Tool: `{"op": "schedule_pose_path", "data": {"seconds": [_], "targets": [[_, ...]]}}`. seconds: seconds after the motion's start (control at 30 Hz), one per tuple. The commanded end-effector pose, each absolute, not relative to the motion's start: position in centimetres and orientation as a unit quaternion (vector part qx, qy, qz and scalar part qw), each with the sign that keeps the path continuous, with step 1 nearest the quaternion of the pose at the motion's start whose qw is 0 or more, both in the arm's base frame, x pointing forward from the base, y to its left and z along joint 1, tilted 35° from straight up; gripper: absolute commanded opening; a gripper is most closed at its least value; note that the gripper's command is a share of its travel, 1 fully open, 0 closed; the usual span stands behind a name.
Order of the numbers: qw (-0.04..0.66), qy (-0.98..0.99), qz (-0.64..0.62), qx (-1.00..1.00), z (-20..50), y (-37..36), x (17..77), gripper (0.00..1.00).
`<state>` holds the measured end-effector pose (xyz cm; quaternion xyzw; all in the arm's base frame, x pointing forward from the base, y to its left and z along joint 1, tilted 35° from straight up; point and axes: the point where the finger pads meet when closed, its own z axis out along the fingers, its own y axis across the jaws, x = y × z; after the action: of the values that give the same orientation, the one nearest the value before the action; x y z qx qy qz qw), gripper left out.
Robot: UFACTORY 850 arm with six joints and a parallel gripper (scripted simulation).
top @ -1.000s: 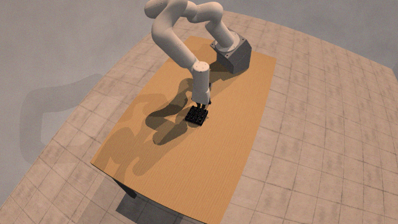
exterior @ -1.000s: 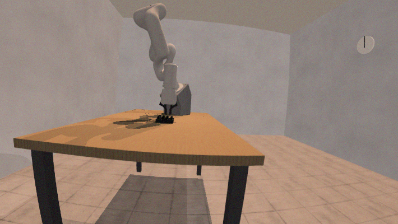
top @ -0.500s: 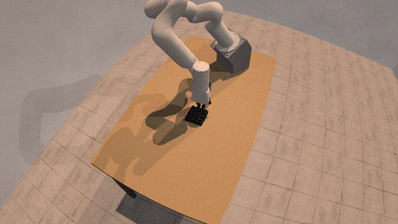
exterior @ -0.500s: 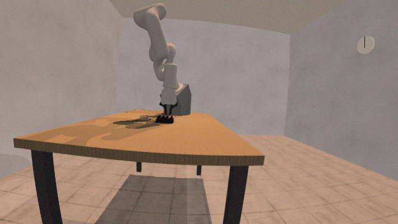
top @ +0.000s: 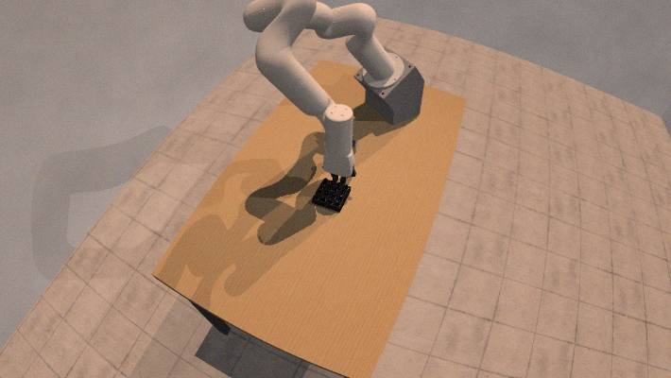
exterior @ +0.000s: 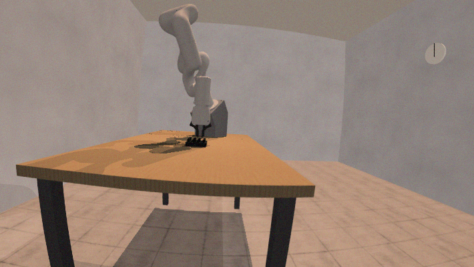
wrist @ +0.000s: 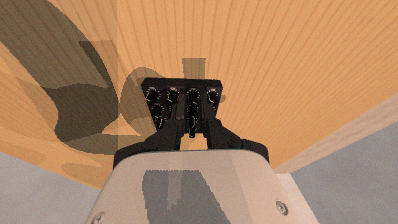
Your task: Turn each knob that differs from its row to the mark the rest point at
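The black knob box (top: pixel 332 195) (exterior: pixel 196 142) (wrist: pixel 182 84) stands on its feet near the middle of the wooden table (top: pixel 378 246) (exterior: pixel 207 167) (wrist: pixel 280 55). My gripper (top: pixel 338 180) (exterior: pixel 199 135) (wrist: pixel 193 102) points straight down over the side of the box nearest the robot base. Its fingers stand narrowly apart, one on each side of a knob (wrist: pixel 191 120) in an inner row, third column from the left in the wrist view. I cannot tell that they press on it. The far row of four knobs shows beyond the fingers. The printed names are too small to read.
The grey robot base (top: pixel 394 92) (exterior: pixel 218 120) stands at the far end of the table. The table's edge (wrist: pixel 340 135) runs to the right in the wrist view. Arm shadows lie to the left of the box.
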<state>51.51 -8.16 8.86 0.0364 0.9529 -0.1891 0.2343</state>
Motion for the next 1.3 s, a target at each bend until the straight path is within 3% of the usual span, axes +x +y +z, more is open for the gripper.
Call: {"op": "schedule_pose_path", "data": {"seconds": [0.0,1.27], "targets": [[0.235,0.953,-0.189,0.036,8.75,-8.21,51.61,0.19],[0.235,0.953,-0.189,0.036,8.11,-8.50,51.95,0.19]]}}
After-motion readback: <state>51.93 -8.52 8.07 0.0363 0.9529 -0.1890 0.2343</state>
